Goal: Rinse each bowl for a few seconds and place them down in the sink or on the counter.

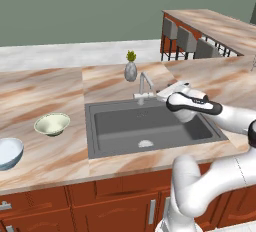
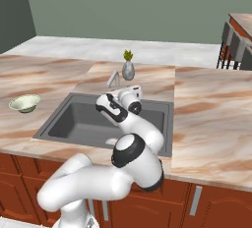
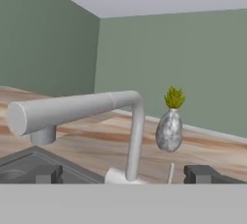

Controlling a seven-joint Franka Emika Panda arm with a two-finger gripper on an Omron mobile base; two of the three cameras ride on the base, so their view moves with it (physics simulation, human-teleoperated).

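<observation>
Gripper at the faucet, both bowls on the counter

The gripper (image 3: pixel 123 174) hovers over the back of the dark grey sink (image 1: pixel 100 131), fingers spread wide and empty, facing the silver faucet (image 3: pixel 96 107) with the grey plant vase (image 3: pixel 169 130) behind it. The cream-green bowl (image 1: pixel 52 124) and the larger blue-white bowl (image 1: pixel 10 152) sit on the marble counter (image 1: pixel 45 91), left of the sink, well apart from the gripper.

nothing readable is showing anywhere: no text, labels, brands, numbers or signs are appearing on any surface in these three views.
</observation>
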